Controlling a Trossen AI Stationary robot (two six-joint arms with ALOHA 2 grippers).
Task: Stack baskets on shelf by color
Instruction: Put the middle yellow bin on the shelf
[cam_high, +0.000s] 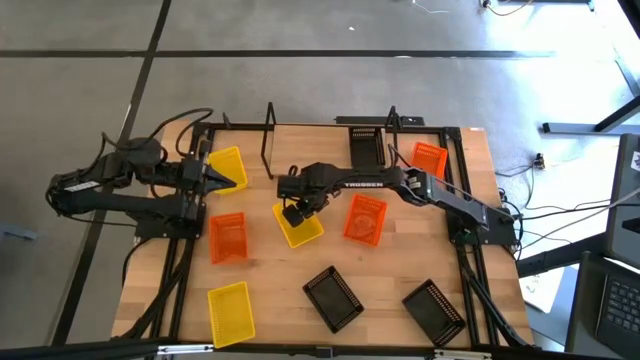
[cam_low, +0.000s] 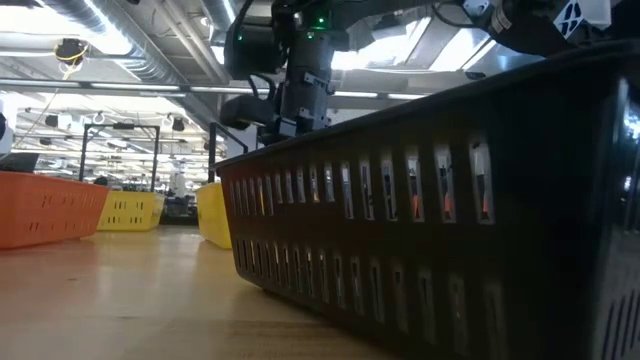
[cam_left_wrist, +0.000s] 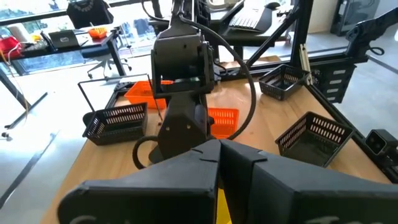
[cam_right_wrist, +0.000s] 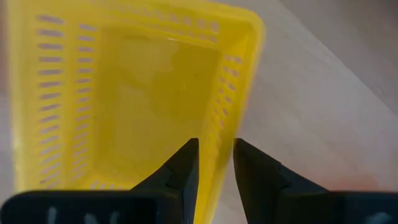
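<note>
Lying near the middle of the desk, forward of the shelf — yellow basket, looking light, stiff, slick-walled. Straddling its thin side rim with the right pincer, fingers spread — likely the best hold. Waiting over another yellow basket, left of the shelf: left pincer, pressed together.
</note>
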